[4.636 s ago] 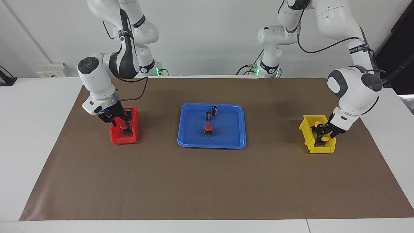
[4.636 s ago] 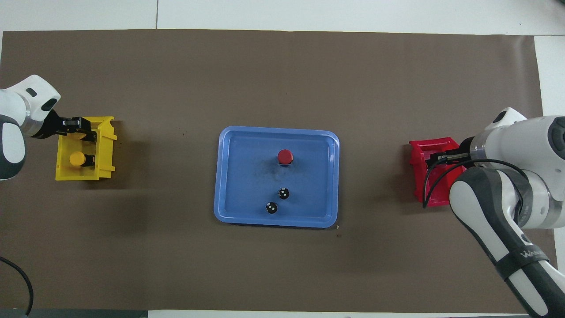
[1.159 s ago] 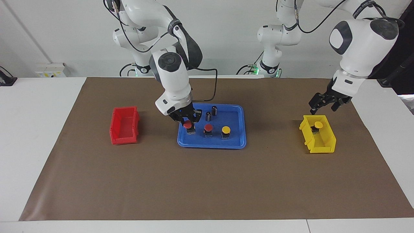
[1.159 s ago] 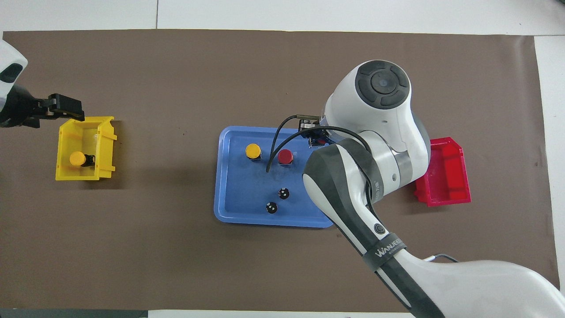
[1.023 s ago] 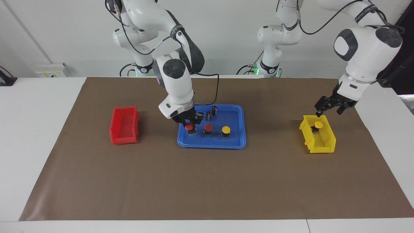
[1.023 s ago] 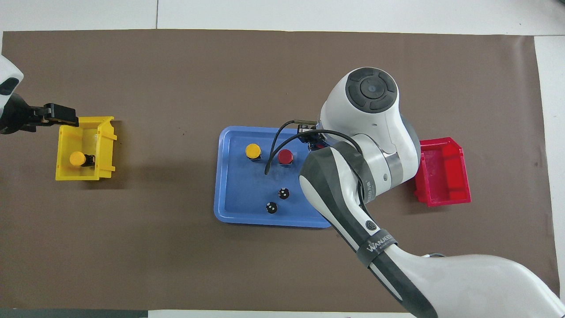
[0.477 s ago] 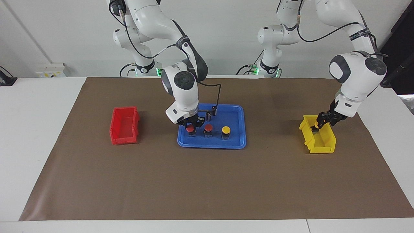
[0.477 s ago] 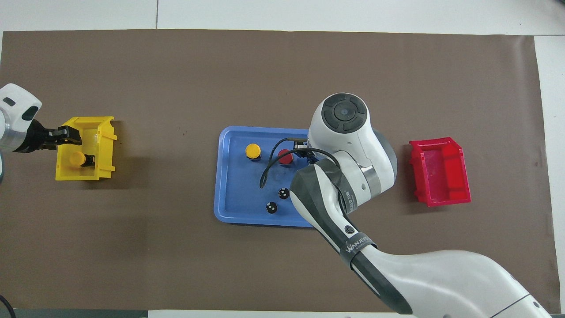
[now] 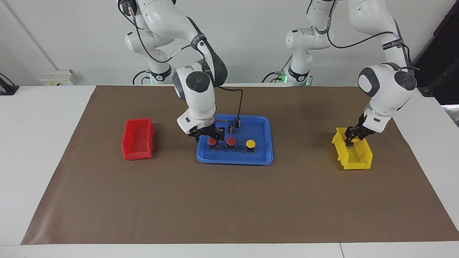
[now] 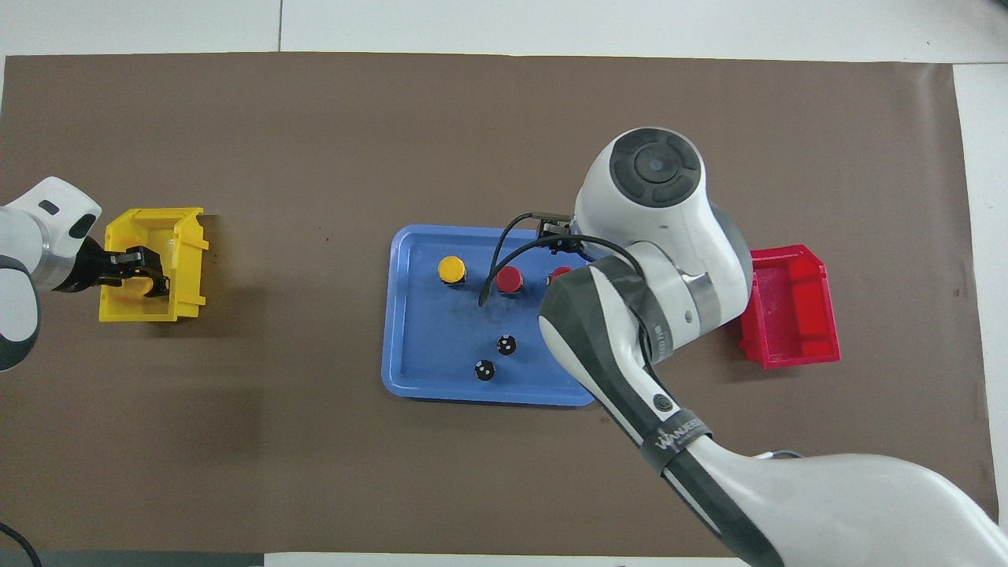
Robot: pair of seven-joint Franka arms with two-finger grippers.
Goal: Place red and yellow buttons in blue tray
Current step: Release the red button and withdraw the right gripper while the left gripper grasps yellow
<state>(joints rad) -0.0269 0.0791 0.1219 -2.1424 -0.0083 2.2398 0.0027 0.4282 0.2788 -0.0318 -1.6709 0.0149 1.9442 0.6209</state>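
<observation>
- The blue tray [image 9: 235, 157] [image 10: 409, 315] sits at the middle of the brown mat [image 9: 229, 200] and is my landmark.
- Three buttons stand in a row in the tray, along the side farther from me: a red button [image 9: 212, 142] [image 10: 559, 274] toward my right arm's end, a second red button [image 9: 231, 141] [image 10: 509, 279] in the middle, and a yellow button [image 9: 250, 144] [image 10: 451, 269] toward my left arm's end.
- My right claw [image 9: 209, 134] is just above the first red button, its fingers spread to either side and not pinching it; the button stands on the tray floor.
- Two small dark cylinders [image 9: 234, 125] [image 10: 495, 357] stand in the tray too, on the side nearer to me.
- The red bin [image 9: 138, 139] [image 10: 791, 307] lies beside the tray toward my right arm's end, with nothing showing inside it.
- The yellow bin [image 9: 353, 150] [image 10: 153, 264] lies well apart from the tray toward my left arm's end.
- My left claw [image 9: 353, 137] [image 10: 138, 266] is down inside the yellow bin, at the end nearer to me. Its fingers are apart, and the last yellow button is under it.
</observation>
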